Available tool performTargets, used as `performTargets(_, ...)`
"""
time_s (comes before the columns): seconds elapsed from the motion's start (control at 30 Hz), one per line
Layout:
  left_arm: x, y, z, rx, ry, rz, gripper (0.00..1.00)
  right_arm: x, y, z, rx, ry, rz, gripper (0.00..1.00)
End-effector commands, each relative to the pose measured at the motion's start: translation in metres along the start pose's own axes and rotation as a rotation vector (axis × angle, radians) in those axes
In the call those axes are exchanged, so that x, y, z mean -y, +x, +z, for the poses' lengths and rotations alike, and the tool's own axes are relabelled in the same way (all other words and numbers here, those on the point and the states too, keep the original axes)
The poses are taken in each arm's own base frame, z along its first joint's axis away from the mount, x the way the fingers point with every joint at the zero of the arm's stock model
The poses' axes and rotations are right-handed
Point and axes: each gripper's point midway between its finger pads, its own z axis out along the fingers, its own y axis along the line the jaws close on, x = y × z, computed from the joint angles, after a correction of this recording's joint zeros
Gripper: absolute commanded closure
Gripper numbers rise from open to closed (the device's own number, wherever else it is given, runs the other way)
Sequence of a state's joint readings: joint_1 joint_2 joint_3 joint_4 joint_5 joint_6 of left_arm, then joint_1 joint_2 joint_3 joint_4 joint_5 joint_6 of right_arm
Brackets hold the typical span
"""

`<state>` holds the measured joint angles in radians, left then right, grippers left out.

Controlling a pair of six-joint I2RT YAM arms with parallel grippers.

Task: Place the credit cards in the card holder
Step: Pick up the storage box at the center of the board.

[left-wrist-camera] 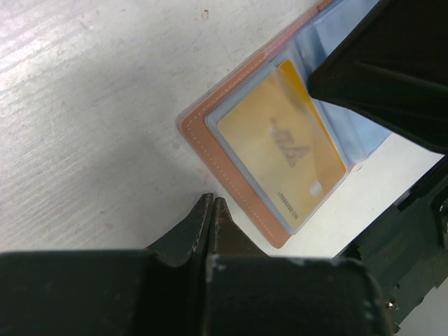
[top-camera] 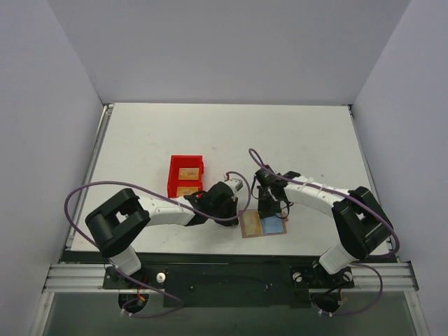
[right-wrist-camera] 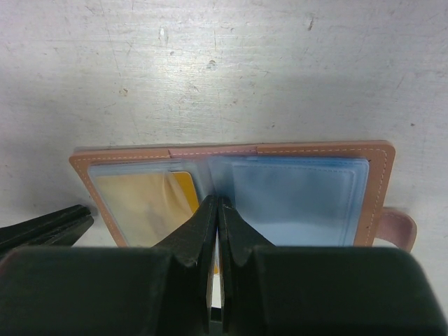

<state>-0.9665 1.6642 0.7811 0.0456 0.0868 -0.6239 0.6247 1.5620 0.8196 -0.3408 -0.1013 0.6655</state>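
Overhead view of a white table [top-camera: 301, 140] with two robot arms reaching inward from the near edge. A brown card holder [top-camera: 264, 225] lies open and flat on the table near the near edge, between the two arms. Its left half has a clear sleeve [left-wrist-camera: 269, 150] with one gold credit card [left-wrist-camera: 280, 143] tucked inside; the right half shows light blue pockets.

The left gripper [left-wrist-camera: 212, 203] has its fingers pressed together with nothing between them, and its tips sit just beside the holder's left edge, over bare table. The right gripper [right-wrist-camera: 218, 203] is likewise closed and empty, its tips over the holder's centre fold.

To the left and farther back stands a red bin [top-camera: 172, 176], well apart from the holder, holding two more gold cards [top-camera: 187, 171].
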Motion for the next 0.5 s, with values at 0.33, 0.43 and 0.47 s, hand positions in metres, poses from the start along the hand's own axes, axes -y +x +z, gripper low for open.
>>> performTargets(0.33,-0.001,0.009,0.014,-0.048,0.005,0.035,1.00,-0.017,0.016,0.003,-0.071,-0.085,-0.019,1.00)
performTargets(0.43,-0.001,0.010,0.013,-0.051,0.006,0.036,1.00,-0.024,0.017,0.003,-0.077,-0.124,-0.012,1.00)
performTargets(0.47,-0.002,0.010,0.014,-0.052,0.004,0.036,1.00,-0.026,0.020,0.003,-0.089,-0.136,-0.012,1.00)
